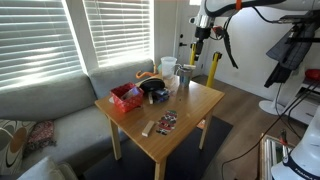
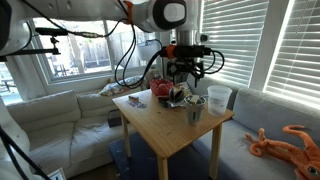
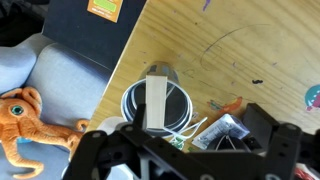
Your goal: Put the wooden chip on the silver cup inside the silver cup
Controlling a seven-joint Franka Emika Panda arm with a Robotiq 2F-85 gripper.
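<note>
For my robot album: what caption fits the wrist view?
Gripper over a silver cup with a wooden chip across its top.

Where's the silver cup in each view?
Exterior view: silver cup at table's far corner, beside white container.
Exterior view: silver cup at table's right end, left of white container.
Wrist view: silver cup centre, from above, wooden chip across rim.
Shared landmark: wooden table.

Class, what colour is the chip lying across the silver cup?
The wooden chip is pale tan, clearest in the wrist view.

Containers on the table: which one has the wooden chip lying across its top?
The silver cup, shorter and metallic beside the taller white container; the wooden chip bridges its rim.
</note>
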